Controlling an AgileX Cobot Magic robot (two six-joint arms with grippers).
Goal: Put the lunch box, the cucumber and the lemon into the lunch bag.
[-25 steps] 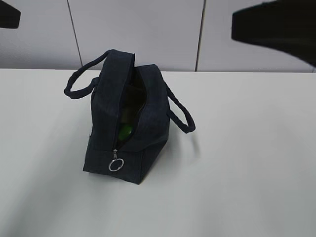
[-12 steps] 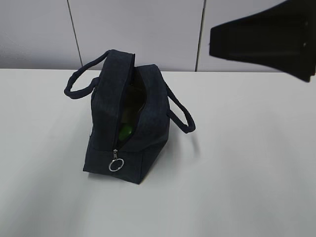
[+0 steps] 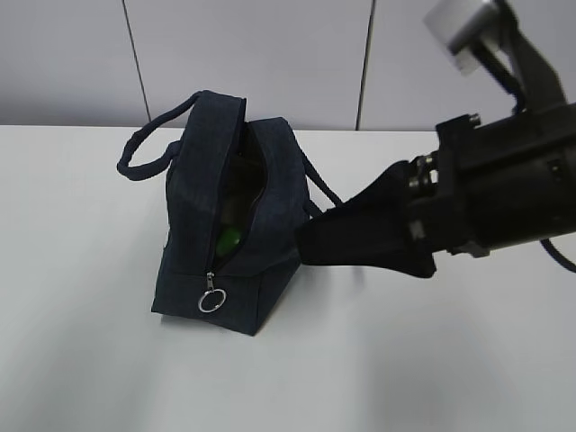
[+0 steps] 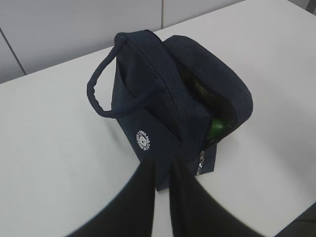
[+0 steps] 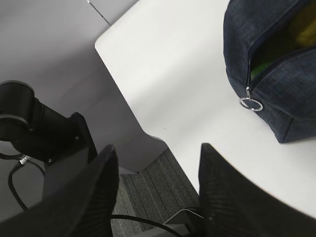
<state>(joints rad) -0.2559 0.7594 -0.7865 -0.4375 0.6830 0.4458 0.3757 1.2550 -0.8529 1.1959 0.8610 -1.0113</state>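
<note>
Far left of the white table (image 3: 81,297) there's just bare surface, then the lunch bag (image 3: 198,216) sits a bit left of the middle, standing upright with its near end facing the camera. One handle (image 3: 148,144) loops out to the left, the other handle (image 3: 328,211) hangs off the right side. The zipper is undone along the top and the mouth gapes, with the silver ring pull (image 3: 211,301) dangling low on the near end. Through the gap you can see something green inside, looks like the cucumber (image 3: 227,239), and the left wrist view shows the same green bit (image 4: 217,127) tucked under the flap. Can't make out the lunch box or the lemon for sure, too dark in there.

Left gripper (image 4: 163,197) hovers above the table off to the bag's left side, fingers close together with only a slim gap, nothing between them.

Over on the right, the right gripper (image 3: 315,243) points in at the bag's right side, just beside it by the handle. From its own camera the fingers (image 5: 224,197) are spread wide, grasping nothing
</note>
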